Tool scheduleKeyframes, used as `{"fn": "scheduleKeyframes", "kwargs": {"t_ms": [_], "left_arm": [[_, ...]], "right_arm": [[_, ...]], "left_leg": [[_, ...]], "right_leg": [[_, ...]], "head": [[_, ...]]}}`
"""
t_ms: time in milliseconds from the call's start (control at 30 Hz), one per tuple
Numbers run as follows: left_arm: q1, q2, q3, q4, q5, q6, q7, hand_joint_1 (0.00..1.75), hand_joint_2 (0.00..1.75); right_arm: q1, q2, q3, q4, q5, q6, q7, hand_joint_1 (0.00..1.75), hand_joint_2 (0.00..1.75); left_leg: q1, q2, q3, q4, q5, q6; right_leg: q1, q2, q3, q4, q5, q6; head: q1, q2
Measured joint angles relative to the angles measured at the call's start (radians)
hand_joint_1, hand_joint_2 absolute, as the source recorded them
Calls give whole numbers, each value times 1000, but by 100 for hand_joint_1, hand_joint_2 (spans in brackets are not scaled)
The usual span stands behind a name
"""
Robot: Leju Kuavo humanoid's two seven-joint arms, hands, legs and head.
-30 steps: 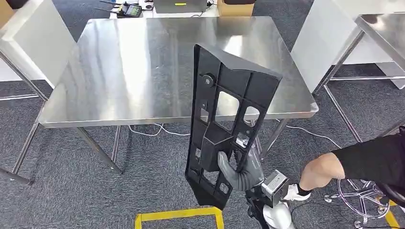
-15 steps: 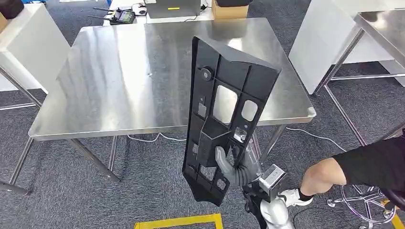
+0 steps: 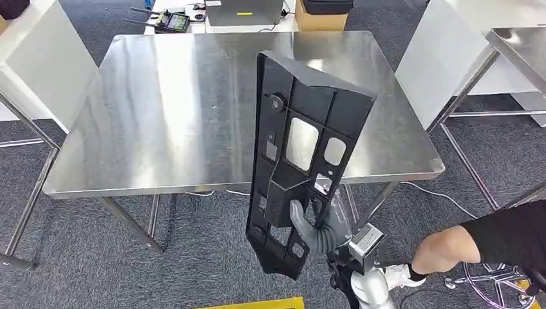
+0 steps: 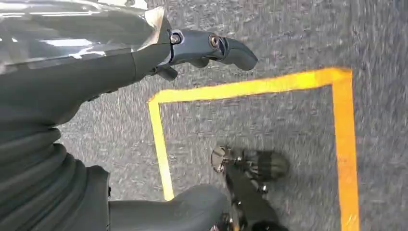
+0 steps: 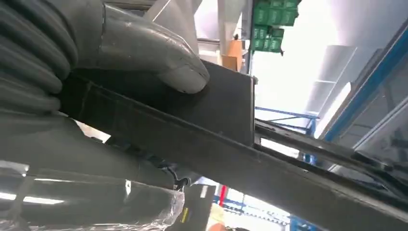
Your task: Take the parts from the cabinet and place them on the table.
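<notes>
Part (image 3: 302, 161) is out of the cabinet, held upright by right hand (image 3: 319, 232) gripping its lower end, in front of the steel counter (image 3: 161, 116); not yet set down; left hand (image 4: 211, 48) hangs empty, fingers loosely apart.

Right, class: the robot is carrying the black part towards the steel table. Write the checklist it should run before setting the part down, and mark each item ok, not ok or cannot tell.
1. Right hand grips the black part: ok; its fingers wrap the lower end.
2. Part held upright, not sagging: ok.
3. Steel table has bare space for the part: ok.
4. Part already over the table top: cannot tell; it overlaps the near edge in the head view.
5. Person's leg away from the part: ok, off to the robot's right.
6. Left hand free: ok, it holds nothing, hanging over the carpet.
</notes>
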Motion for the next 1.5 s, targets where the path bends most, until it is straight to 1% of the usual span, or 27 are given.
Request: {"fn": "scheduleKeyframes", "kwargs": {"t_ms": [33, 100, 133, 167, 267, 300, 333, 433, 467, 533, 600, 633, 667, 767, 800, 833, 867, 933, 1000, 1033, 1100, 1133, 1167, 1200, 1233, 1333, 1500], "left_arm": [[0, 0, 0, 0, 0, 0, 0, 0, 175], [0, -2, 0, 0, 0, 0, 0, 0, 175], [0, -3, 0, 0, 0, 0, 0, 0, 175], [-2, -4, 0, 0, 0, 0, 0, 0, 175], [-3, -4, 0, 0, 0, 0, 0, 0, 175], [-5, -2, 0, -1, 0, 0, 0, 0, 175], [-5, -3, 0, -1, 0, 1, -2, 0, 175], [-6, -3, 0, -1, -1, 0, -2, 0, 175], [-4, -4, 0, -1, -1, 0, -2, 0, 175], [-4, -3, 0, -1, -1, 0, -2, 0, 175], [-4, -3, 0, -1, -1, 1, -2, 0, 175], [-4, -3, 0, -1, -2, 1, -2, 0, 175], [-7, -4, 0, 0, -2, 1, -2, 0, 175], [-8, -4, 0, 0, -2, 1, 0, 0, 175], [-10, -4, 0, 0, -2, 1, 0, 0, 175], [-9, -6, 0, 0, -2, 1, 0, 0, 175], [-10, -6, 0, 0, -2, 1, 0, 0, 175], [-12, -6, 0, 0, -2, 1, 0, 0, 175], [-12, -6, 0, 0, -2, 0, 0, 0, 175], [-12, -6, 0, 0, -2, -1, -1, 0, 175], [-12, -7, 0, 0, -5, 0, -1, 0, 175], [-12, -8, 0, 0, -5, 6, -1, 0, 175], [-15, -8, 0, 0, -4, 10, 0, 0, 175], [-17, -8, 0, 0, -3, 11, 0, 0, 175], [-19, -8, 0, 0, -2, 11, -2, 0, 175], [-20, -8, 0, 0, -2, 13, -3, 0, 175], [-26, -11, 0, 0, -11, 12, 5, 0, 175]], "right_arm": [[-1, 0, 0, 2, 0, 0, 0, 175, 175], [-3, 0, 0, 2, 0, 0, 0, 175, 175], [-6, 0, 0, 2, 0, 0, 0, 175, 175], [-8, 1, 0, 2, 1, 0, 0, 175, 175], [-14, 2, 0, 2, 1, 0, 2, 175, 175], [-15, 3, 0, 2, 1, 0, 3, 175, 175], [-16, 4, 0, 2, 2, 1, 5, 175, 175], [-22, 10, 0, 3, 3, 1, 6, 175, 175], [-21, 10, 0, 4, 4, 1, 6, 175, 175], [-20, 10, 0, 6, 5, 1, 9, 175, 175], [-20, 10, 0, 7, 7, 1, 9, 175, 175], [-20, 10, 0, 7, 8, 1, 9, 175, 175], [-22, 10, 0, 7, 9, 0, 10, 175, 175], [-24, 11, 0, 7, 12, 0, 13, 175, 175], [-24, 11, 0, 5, 13, 0, 13, 175, 175], [-24, 11, 0, 5, 13, -2, 14, 175, 175], [-27, 11, 0, 5, 18, -2, 15, 175, 175], [-23, 10, 0, 6, 28, -5, 15, 175, 175], [-20, 8, 0, 11, 46, -10, 14, 175, 175], [-20, 7, 1, 13, 62, -16, 13, 175, 175], [-31, 7, 7, 16, 107, -37, 15, 175, 175], [-48, 6, 14, 19, 143, -55, 21, 175, 175], [-69, 5, 21, 23, 168, -70, 27, 175, 175], [-94, 3, 26, 24, 198, -90, 36, 175, 175], [-115, 3, 31, 24, 230, -114, 45, 175, 175], [-205, -4, 45, 26, 375, -205, 94, 175, 175], [-366, -18, 61, 37, 424, -220, 167, 175, 175]], "left_leg": [[-3, -2, 10, 0, -7, 0], [-6, -6, 32, 0, -23, -3], [-8, -7, 35, 0, -30, -6], [-17, -8, 41, 3, -43, -13], [-9, -6, 45, -1, -53, -27], [-6, -6, 49, 5, -61, -35], [-4, -3, 41, 34, -70, -43], [7, 0, -91, 256, -162, -60], [10, 1, -134, 309, -166, -65], [20, 3, -149, 275, -102, -71], [27, 7, -90, 113, 11, -74], [29, 8, -64, 39, 46, -72], [22, 5, -49, 21, 23, -67], [9, 3, -49, 26, 14, -39], [12, 2, -40, 16, 18, -29], [14, 2, -32, 10, 19, -22], [13, 4, -28, 9, 14, -11], [10, 4, -21, 9, 5, -3], [5, 2, -11, 10, -5, -1], [4, 0, -1, 10, -13, -1], [3, -4, 22, 10, -27, -6], [2, -4, 31, 10, -36, -10], [-7, -3, 31, 14, -45, -17], [-7, -5, 31, 13, -48, -21], [-9, -4, 31, 17, -50, -17], [-4, -1, 34, 9, -49, -12], [-4, 1, 39, -1, -51, -16]], "right_leg": [[1, 0, 15, -54, 39, 10], [5, -1, 86, -233, 131, 20], [10, -3, 109, -298, 157, 13], [17, -2, 121, -306, 159, -1], [17, -1, 122, -305, 150, -23], [1, 0, 134, -317, 153, -32], [3, 1, 142, -321, 151, -37], [2, 0, 156, -320, 136, -56], [2, 0, 160, -320, 130, -53], [-1, 3, 174, -320, 118, -49], [-5, 5, 198, -319, 103, -39], [-3, 5, 195, -320, 95, -31], [8, 6, 205, -316, 84, -22], [3, 6, 205, -327, 79, -3], [10, 4, 211, -326, 73, 6], [4, 1, 204, -300, 66, 7], [4, 1, 174, -243, 41, 0], [4, 1, 73, -79, -11, -11], [5, 1, 1, 8, -19, -5], [5, 1, 1, -22, 11, 4], [5, 1, 60, -185, 106, 20], [6, 1, 90, -271, 150, 22], [14, 0, 108, -292, 166, 10], [13, 1, 107, -297, 168, 1], [3, 1, 105, -301, 172, -1], [11, 6, 102, -300, 170, -1], [11, 8, 103, -300, 166, -8]], "head": [[0, 0], [0, 0], [3, 0], [2, 0], [1, 0], [1, 0], [-2, 0], [-3, 0], [-5, 0], [-3, 0], [-3, 0], [-5, 0], [-6, 0], [-1, 0], [-1, 0], [2, 0], [3, 0], [4, 0], [5, 0], [4, 0], [5, 0], [7, 0], [7, 0], [8, 0], [4, 0], [5, 0], [6, 0]]}}
